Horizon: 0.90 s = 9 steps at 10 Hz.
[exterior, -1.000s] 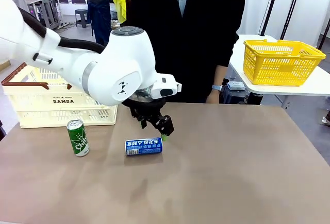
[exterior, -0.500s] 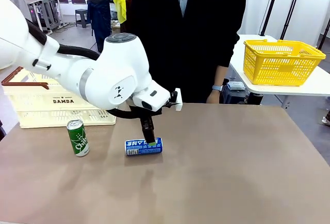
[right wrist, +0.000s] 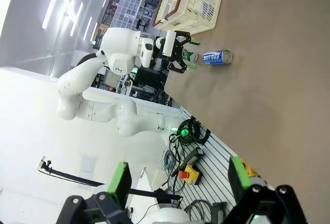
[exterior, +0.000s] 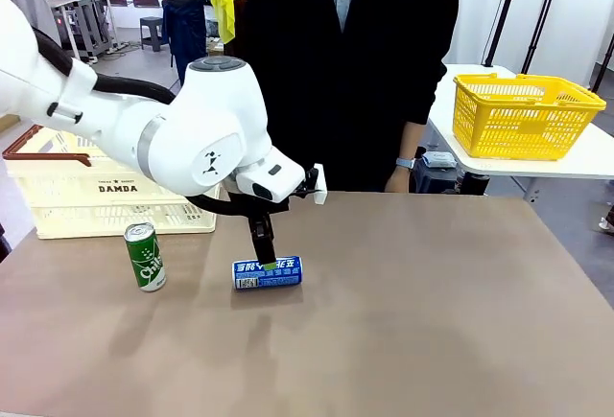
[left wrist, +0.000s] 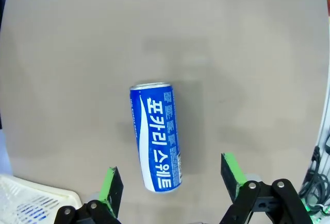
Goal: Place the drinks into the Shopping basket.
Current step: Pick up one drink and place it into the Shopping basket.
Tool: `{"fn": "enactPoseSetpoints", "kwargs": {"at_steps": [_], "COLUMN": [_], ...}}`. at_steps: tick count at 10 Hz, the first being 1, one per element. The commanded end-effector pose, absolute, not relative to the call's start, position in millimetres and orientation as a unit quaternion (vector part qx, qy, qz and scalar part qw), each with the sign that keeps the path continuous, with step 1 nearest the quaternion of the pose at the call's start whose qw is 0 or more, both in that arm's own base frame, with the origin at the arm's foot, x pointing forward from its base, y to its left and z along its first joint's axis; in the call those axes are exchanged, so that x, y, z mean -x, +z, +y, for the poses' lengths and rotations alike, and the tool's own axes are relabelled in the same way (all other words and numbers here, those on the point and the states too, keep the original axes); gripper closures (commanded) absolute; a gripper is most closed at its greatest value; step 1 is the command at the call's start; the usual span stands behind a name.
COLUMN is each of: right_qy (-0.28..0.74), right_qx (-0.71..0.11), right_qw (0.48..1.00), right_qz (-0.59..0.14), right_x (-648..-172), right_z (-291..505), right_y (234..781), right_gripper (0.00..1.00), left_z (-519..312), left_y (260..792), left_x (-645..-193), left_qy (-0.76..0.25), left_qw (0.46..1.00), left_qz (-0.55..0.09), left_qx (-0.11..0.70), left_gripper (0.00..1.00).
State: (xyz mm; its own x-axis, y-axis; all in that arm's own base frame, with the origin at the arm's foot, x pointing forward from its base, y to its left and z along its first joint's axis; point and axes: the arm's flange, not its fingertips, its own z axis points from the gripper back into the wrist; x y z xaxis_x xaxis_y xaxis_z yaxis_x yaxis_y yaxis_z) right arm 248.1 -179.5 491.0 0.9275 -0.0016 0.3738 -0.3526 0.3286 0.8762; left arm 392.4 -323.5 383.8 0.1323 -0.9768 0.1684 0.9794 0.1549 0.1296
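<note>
Now our left pincer (left wrist: 170, 175) hangs wide open, empty, over the lying blue can (exterior: 268, 272) (green can (exterior: 145, 257) at nine o'clock); right pincer (right wrist: 178, 172) also wide open and empty, but well away from it.

Front view is bright and even, lit from overhead, so the table (exterior: 432, 321) only gets soft, faint shadows, with a small one under the blue can (exterior: 268, 272). Left wrist view is sharp enough to read the can's lettering, though the edges curve and darken. Right wrist view bends hard too, and the ceiling light strips (right wrist: 56, 7) blow out white.
</note>
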Motion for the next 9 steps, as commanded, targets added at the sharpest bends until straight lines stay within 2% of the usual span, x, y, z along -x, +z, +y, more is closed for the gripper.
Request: {"fn": "enactPoseSetpoints", "kwargs": {"at_steps": [1,2,5,9], "right_qy": [0.121,0.121,0.121,0.121], "right_qx": [-0.564,-0.564,-0.564,-0.564], "right_qw": [0.802,0.802,0.802,0.802], "right_qz": [-0.154,-0.154,-0.154,-0.154], "right_x": [-245.3,-245.3,-245.3,-245.3], "right_z": [-183.9,-183.9,-183.9,-183.9], "right_y": [490.7,490.7,490.7,490.7], "right_gripper": [0.0,0.0,0.0,0.0], "left_z": [-321.4,-325.4,-331.1,-338.7], "left_y": [374.8,361.5,327.0,284.2], "left_x": [-412.2,-421.5,-438.9,-454.7], "left_qy": [-0.644,-0.677,-0.698,-0.711], "left_qw": [0.76,0.73,0.712,0.701], "left_qz": [-0.086,-0.088,-0.078,-0.02], "left_qx": [0.009,0.022,0.011,0.05], "left_gripper": [0.0,0.0,0.0,0.0]}}
